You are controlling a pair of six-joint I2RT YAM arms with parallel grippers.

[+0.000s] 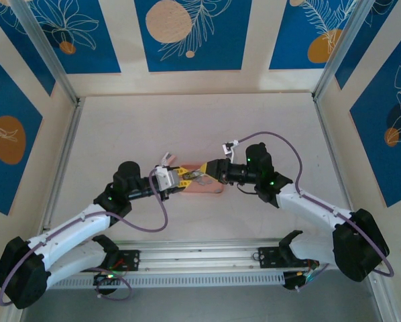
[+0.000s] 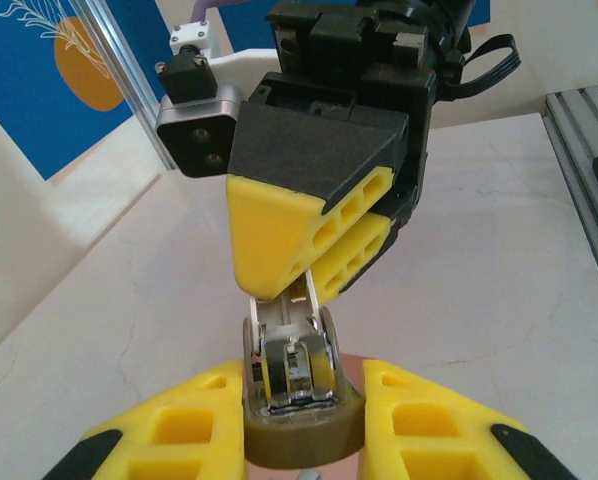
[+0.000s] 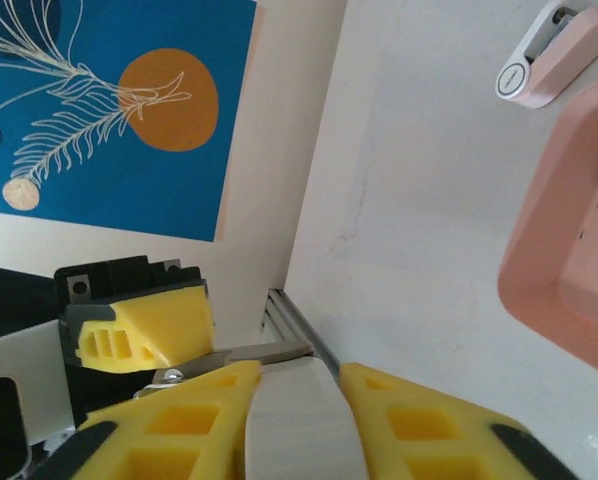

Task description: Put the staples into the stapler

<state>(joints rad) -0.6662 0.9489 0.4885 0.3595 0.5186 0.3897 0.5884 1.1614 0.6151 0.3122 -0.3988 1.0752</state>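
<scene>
The pink tray (image 3: 559, 270) lies beside the right pincer (image 3: 299, 378), a pale block (image 3: 544, 55) beyond it. The left pincer (image 2: 301, 385) clamps the stapler (image 2: 294, 430) base; the right grips its lid, likely holding it open for loading. Whether its channel holds staples is unclear, and no lettering is readable.

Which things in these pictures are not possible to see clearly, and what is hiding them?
1. Left wrist view: the stapler channel is shiny metal; whether staples sit inside is unclear.
2. Same view: the left hand hides part of the stapler base.
3. Right wrist view: the right edge cuts off the pink tray; contents only partly seen.
4. Top view: the right hand and left hand cover the stapler.
</scene>
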